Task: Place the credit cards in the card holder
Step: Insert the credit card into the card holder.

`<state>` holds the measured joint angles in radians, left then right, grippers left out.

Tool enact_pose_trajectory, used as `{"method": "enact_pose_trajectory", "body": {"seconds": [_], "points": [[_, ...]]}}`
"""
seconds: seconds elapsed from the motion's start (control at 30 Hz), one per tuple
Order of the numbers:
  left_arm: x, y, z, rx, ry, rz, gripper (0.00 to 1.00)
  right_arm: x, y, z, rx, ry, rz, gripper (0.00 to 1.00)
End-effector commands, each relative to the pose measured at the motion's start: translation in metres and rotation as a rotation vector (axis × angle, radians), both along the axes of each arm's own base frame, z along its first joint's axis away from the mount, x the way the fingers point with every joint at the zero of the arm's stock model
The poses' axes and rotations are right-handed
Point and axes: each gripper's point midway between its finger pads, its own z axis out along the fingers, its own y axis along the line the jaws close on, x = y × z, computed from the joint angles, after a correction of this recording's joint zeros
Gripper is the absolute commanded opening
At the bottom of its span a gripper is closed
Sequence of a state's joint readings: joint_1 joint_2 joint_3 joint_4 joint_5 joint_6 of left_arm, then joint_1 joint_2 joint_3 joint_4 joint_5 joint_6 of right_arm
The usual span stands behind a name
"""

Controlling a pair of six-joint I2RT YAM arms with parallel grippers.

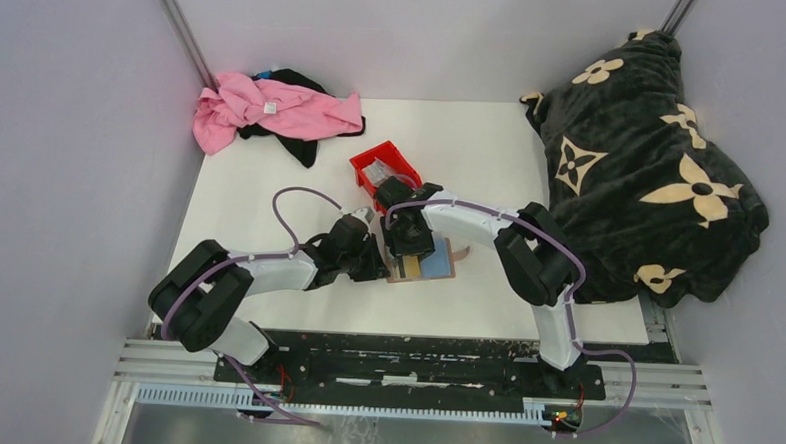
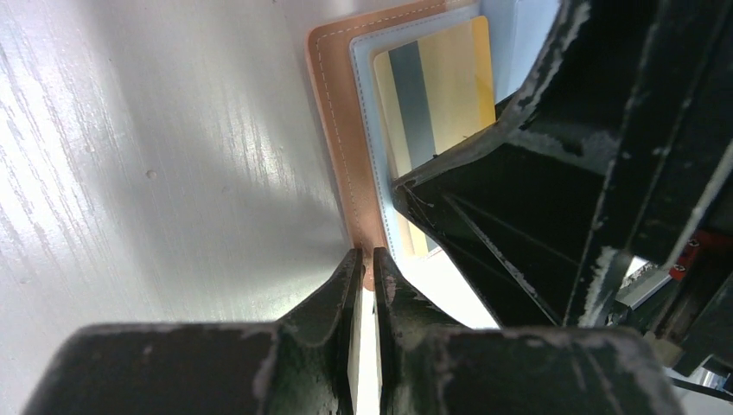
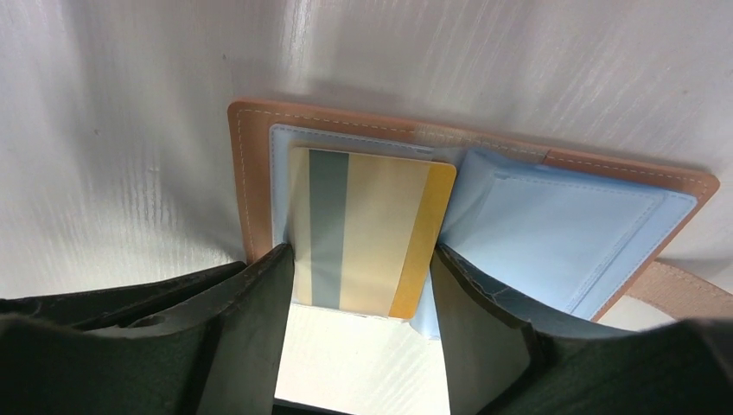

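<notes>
The white table [image 1: 270,207] shows a faint streaked grain up close and is boxed in by plain grey walls [image 1: 71,168]. Far beyond the left gripper [image 2: 367,259], a pink cloth [image 1: 274,107] lies bunched over a black garment [image 1: 302,150]. Out to the right of the right gripper [image 3: 361,255], a dark blanket [image 1: 632,162] with cream flowers is heaped over the table's edge. Just past both grippers stands a red bin [image 1: 359,169] with grey cards [image 1: 381,169] in it.

The card holder [image 3: 251,190] lies open and flat under the two grippers, pale-blue lining up. Its snap tab [image 3: 683,285] sticks out on the side away from the left gripper. The left gripper is clenched on the holder's tan edge. The right gripper's fingers stand on either side of a gold card [image 3: 372,229], which lies on the panel nearer the left gripper. They seem spread just off the card's edges, not squeezing it, though the angle is poor.
</notes>
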<state>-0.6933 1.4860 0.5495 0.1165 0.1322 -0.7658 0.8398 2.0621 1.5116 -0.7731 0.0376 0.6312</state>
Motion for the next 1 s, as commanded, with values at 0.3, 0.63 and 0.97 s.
{"method": "enact_pose_trajectory", "body": {"seconds": [0.3,0.63,0.97], "points": [[-0.009,-0.006,-0.01,-0.001,0.011,-0.043,0.15,-0.004,0.017,-0.014,-0.048,-0.023,0.009,0.55],[-0.01,-0.006,-0.009,-0.012,0.004,-0.042,0.15,-0.004,0.019,-0.004,-0.041,-0.024,0.012,0.69],[-0.011,-0.008,-0.006,-0.036,0.004,-0.038,0.15,-0.009,0.023,-0.01,-0.042,-0.009,0.014,0.65]]}}
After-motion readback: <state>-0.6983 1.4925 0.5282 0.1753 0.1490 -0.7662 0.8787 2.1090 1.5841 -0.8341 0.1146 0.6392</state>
